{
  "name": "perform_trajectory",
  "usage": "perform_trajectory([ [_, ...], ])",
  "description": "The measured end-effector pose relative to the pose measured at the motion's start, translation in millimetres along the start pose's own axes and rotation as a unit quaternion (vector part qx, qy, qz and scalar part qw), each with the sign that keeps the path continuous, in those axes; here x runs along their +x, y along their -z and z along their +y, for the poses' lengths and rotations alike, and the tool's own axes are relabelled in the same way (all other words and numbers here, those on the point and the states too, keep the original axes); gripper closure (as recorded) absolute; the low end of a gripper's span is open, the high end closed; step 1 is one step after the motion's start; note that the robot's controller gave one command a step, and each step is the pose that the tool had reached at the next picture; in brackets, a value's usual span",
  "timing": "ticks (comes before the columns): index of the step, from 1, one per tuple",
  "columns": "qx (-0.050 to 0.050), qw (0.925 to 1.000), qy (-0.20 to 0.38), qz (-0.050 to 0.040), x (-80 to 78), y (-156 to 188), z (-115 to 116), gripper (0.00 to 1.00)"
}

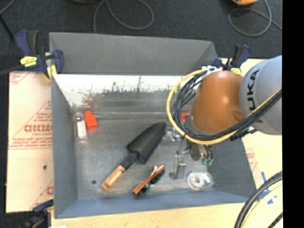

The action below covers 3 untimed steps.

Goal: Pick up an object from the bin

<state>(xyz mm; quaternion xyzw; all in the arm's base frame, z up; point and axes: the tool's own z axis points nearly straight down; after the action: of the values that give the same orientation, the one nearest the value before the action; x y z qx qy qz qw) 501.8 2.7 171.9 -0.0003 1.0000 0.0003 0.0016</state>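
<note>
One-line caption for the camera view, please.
Gripper over the right side of the grey bin, nearest a black trowel, a small orange-and-black tool and a whitish ring.

The bin (pixel 64 141) is dull grey metal, its back wall scuffed — the trowel (pixel 146 142) matt black, its handle coppery and shiny.
</note>
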Motion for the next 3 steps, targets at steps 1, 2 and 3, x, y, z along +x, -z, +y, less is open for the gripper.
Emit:
perform_trajectory([
  [1,0.000,1.0000,0.000,0.0000,0.0,0.0,0.0,0.00],
  [2,0.000,0.9998,-0.017,-0.0074,-39.9,-40.2,31.2,0.00],
  [3,-0.001,0.9996,-0.026,-0.0051,-52.5,-62.6,47.0,0.00],
])
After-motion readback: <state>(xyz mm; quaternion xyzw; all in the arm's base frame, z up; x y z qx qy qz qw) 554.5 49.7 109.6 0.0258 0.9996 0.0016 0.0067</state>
